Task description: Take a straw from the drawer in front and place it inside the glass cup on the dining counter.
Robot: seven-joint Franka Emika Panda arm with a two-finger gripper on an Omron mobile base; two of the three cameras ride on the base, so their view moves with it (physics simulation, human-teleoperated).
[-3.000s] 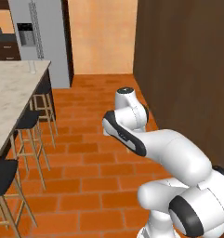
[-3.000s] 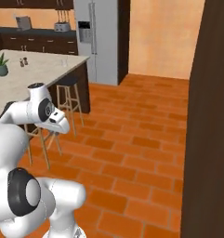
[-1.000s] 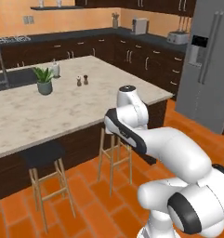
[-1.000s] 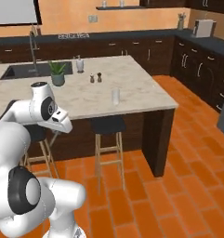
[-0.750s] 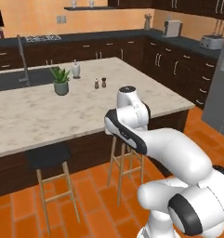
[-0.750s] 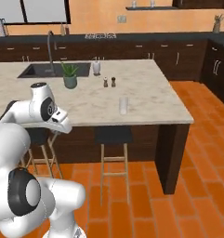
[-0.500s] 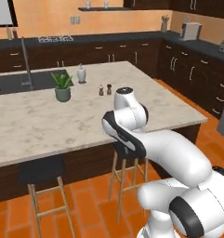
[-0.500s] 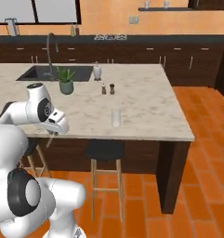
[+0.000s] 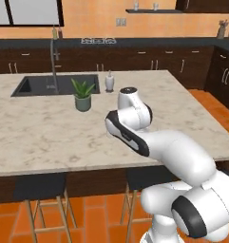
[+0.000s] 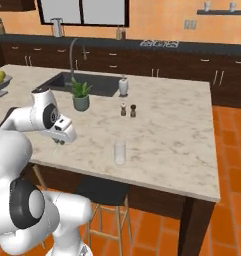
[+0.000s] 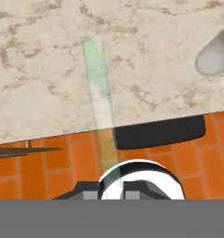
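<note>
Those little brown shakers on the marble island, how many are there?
2. Both shakers stand side by side mid-counter, left one and right one, just in front of the white bottle, beyond the glass cup. None seem hidden.

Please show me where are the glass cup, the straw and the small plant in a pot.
glass cup (image 10: 120,152), right base view, middle of its clear wall.
straw (image 11: 100,104), hand view, middle of its length.
potted plant (image 10: 81,102), right base view, on the pot.

arm: glossy white rounded links | joints: dark grey discs and bands | hand (image 10: 60,136): white, boxy
</note>
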